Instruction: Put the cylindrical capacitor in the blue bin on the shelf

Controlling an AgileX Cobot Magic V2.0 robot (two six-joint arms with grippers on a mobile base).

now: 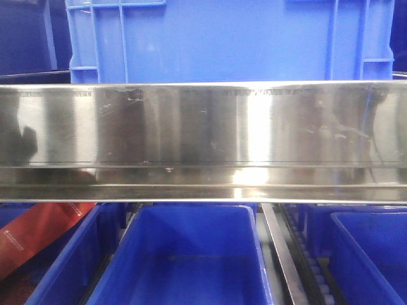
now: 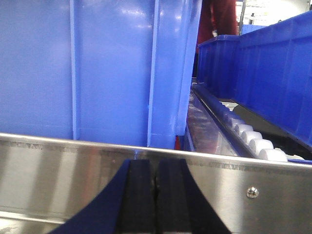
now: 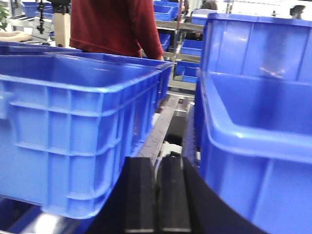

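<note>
Facing shelf point(image 1: 203, 127); blue bin point(image 1: 184, 254) below looks empty; both end effectors point(image 2: 156, 195) point(image 3: 157, 195) closed, nothing visibly held.

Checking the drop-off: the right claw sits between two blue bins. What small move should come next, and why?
Probably nudge the right claw sideways over the open blue bin at the picture's right before releasing. The shut claw sits over the gap between that bin and the other blue bin, above neither. The capacitor itself is not visible.
</note>
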